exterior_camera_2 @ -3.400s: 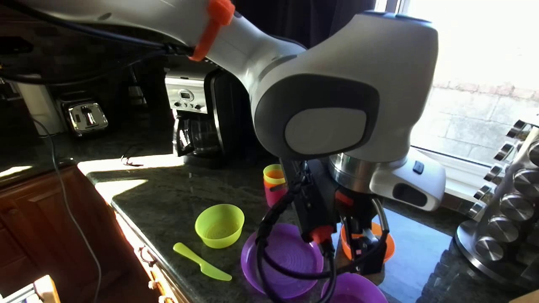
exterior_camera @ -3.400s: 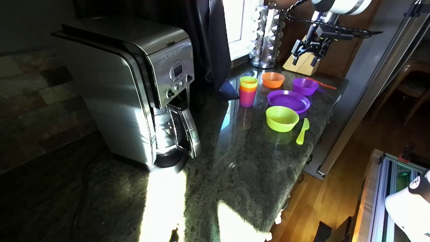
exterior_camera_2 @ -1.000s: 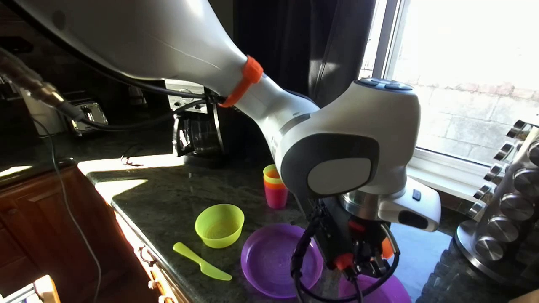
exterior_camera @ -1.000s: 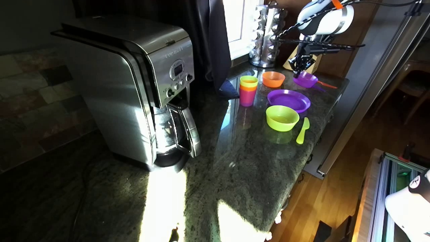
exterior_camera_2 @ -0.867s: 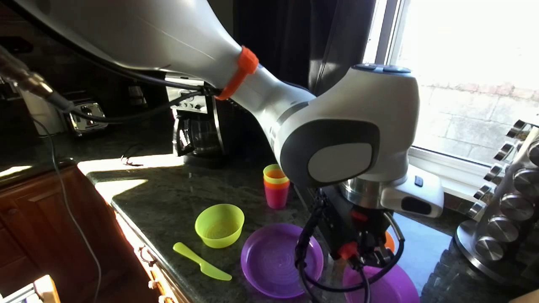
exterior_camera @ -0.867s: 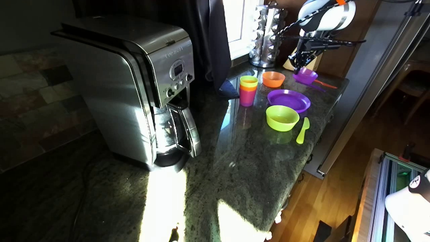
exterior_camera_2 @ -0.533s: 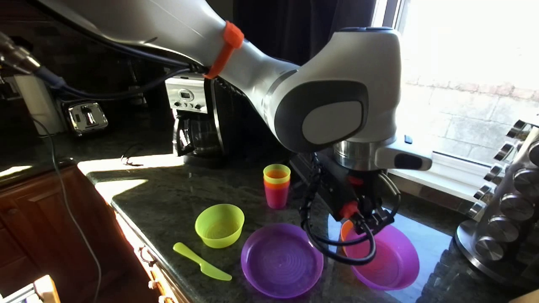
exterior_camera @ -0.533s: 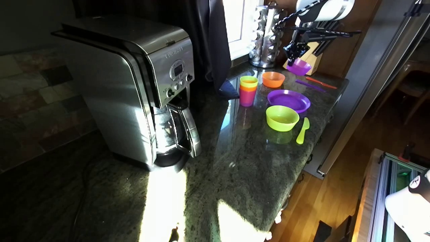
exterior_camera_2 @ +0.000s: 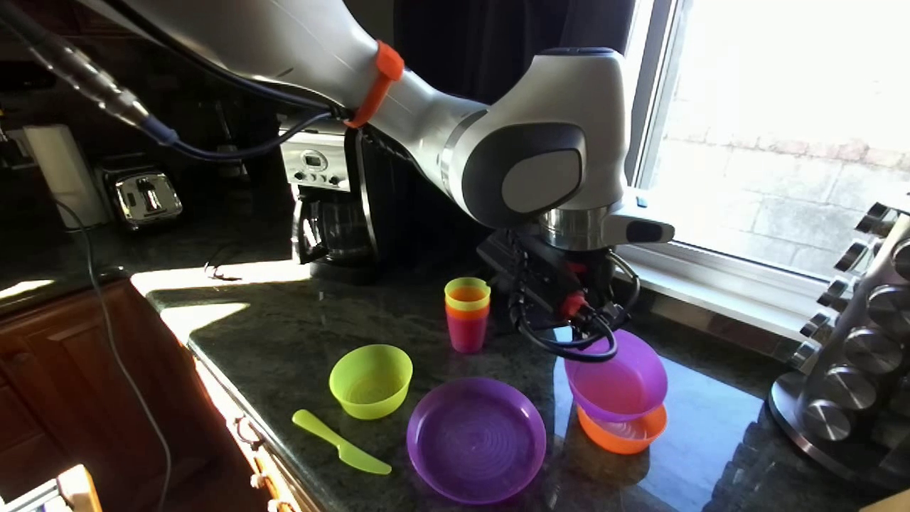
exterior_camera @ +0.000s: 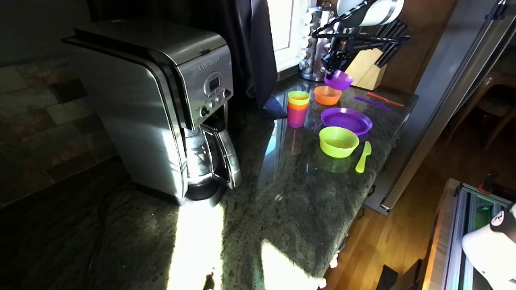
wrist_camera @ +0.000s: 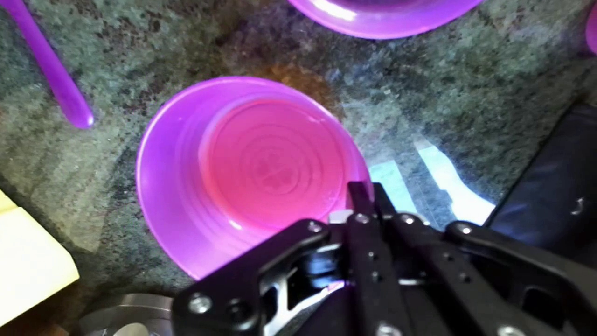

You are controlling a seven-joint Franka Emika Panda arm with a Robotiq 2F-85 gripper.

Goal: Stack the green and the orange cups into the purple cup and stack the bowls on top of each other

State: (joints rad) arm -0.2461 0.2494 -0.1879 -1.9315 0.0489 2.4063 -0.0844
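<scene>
My gripper (wrist_camera: 371, 190) is shut on the rim of the purple bowl (wrist_camera: 168, 168), one finger inside and one outside. In both exterior views this purple bowl (exterior_camera: 339, 81) hangs tilted over the orange bowl (exterior_camera_2: 625, 437), covering part of it. A reddish tint shows through its base in the wrist view. The lime green bowl (exterior_camera: 338, 143) stands upright on the counter, apart from the others. Nested in one upright stack are the green cup (exterior_camera: 298, 96) on top, the orange cup (exterior_camera: 297, 106) below it, and the pinkish purple cup (exterior_camera: 296, 119) outermost.
A purple plate (exterior_camera_2: 476, 441) lies between the lime green bowl and the orange bowl. A green knife (exterior_camera_2: 341, 441), a purple utensil (exterior_camera: 371, 102) and an orange one (exterior_camera: 385, 99) lie flat. Behind stand a knife block (exterior_camera: 367, 70) and a spice rack (exterior_camera: 310, 52); a coffee maker (exterior_camera: 161, 108) stands nearby.
My gripper, open above the counter a few seconds ago, has taken the purple bowl's rim. Over the last second it has lifted the bowl and carried it across to the orange bowl.
</scene>
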